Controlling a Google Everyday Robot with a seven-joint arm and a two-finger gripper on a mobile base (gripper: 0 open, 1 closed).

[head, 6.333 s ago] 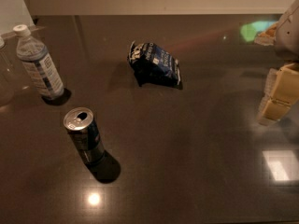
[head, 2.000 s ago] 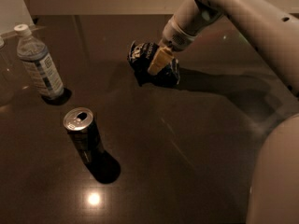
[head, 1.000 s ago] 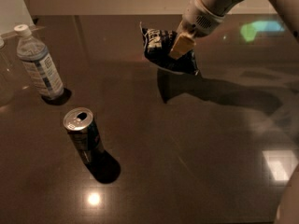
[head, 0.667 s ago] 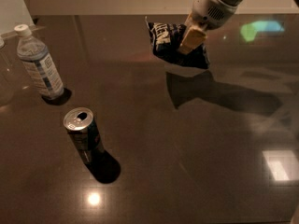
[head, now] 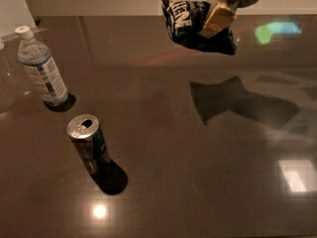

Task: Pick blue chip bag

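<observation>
- The arm's pale two-finger gripper (head: pixel 217 20) enters at the top right of the camera view, high over the far part of the table.
- Its one visible tan finger (head: pixel 219 15) lies across the front of the blue chip bag (head: pixel 185 21), a small crumpled foil packet in dark navy with white lettering. The fingers are clamped on the bag, and the second finger is hidden behind the foil.
- The blue chip bag hangs clear of the surface, tilted, with its lettered end towards the left and its lower corner pointing right.
- The dark, glossy brown tabletop (head: pixel 163 192) carries the bag's shadow (head: pixel 220 99), which lies below the bag and apart from it.
- An upright dark drink can (head: pixel 89 145) with a silver, opened top stands at the near left, well apart from the bag.
- A clear plastic water bottle (head: pixel 42 73) with a white cap and a pale label stands upright at the far left, beyond the can.
- A green reflection (head: pixel 276 31) shows on the tabletop to the right of the bag.
</observation>
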